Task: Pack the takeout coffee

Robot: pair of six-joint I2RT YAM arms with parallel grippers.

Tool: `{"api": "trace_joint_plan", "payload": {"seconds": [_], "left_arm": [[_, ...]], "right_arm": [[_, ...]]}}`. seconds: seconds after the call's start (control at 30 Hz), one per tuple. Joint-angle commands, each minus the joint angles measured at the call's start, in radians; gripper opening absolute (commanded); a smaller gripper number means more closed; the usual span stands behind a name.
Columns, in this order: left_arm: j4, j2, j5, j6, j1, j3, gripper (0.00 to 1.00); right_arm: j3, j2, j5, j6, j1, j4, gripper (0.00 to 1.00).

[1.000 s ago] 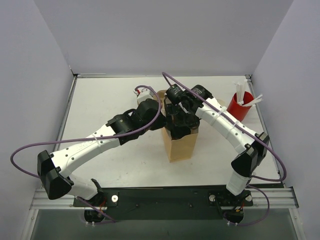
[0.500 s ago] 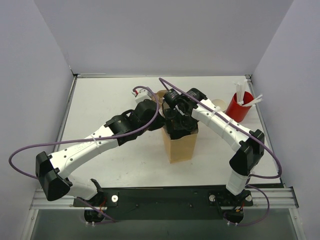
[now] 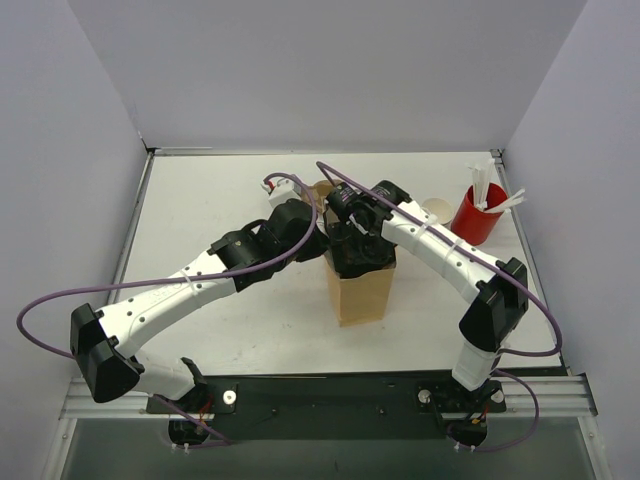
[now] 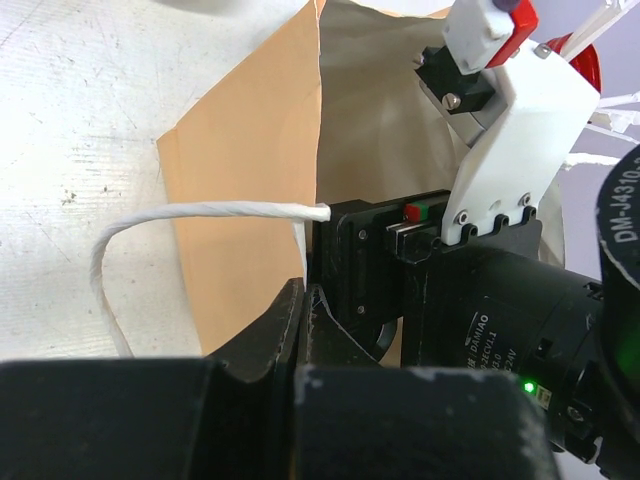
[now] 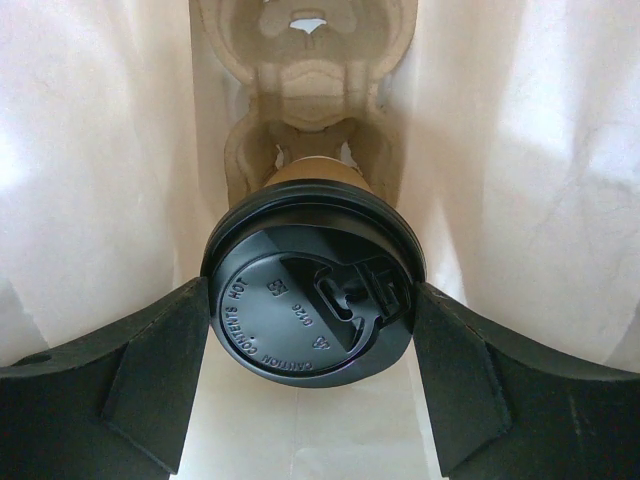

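Black-lidded tan kraft paper cup (image 5: pixel 310 310): probably light, crushable; stiff lid rim holds best. There the right pincer (image 5: pixel 311 300) clamps it; left pincer (image 4: pixel 300 315) closed.

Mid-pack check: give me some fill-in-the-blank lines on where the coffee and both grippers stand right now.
1. The right gripper holds the takeout coffee by its ____ lid, one finger on each side.
2. The coffee is ____ the paper bag.
3. The left gripper has its jaws ____.
4. The cup holding white sticks is ____.

Missing words: black; inside; shut; red.
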Motion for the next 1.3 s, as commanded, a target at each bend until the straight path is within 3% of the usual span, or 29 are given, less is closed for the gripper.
{"api": "trace_joint_plan", "payload": {"seconds": [0.0,1.27], "left_arm": [[0.035,-0.022,-0.015,-0.009,0.004,-0.002,0.00],[0.046,-0.027,0.030,-0.002,0.004,-0.012,0.00]], "right_arm": [[-0.024,-0.033,-0.027,-0.001,0.018,-0.019,0.41],[-0.164,-0.015,-0.013,0.028,0.003,0.102,0.38]]}}
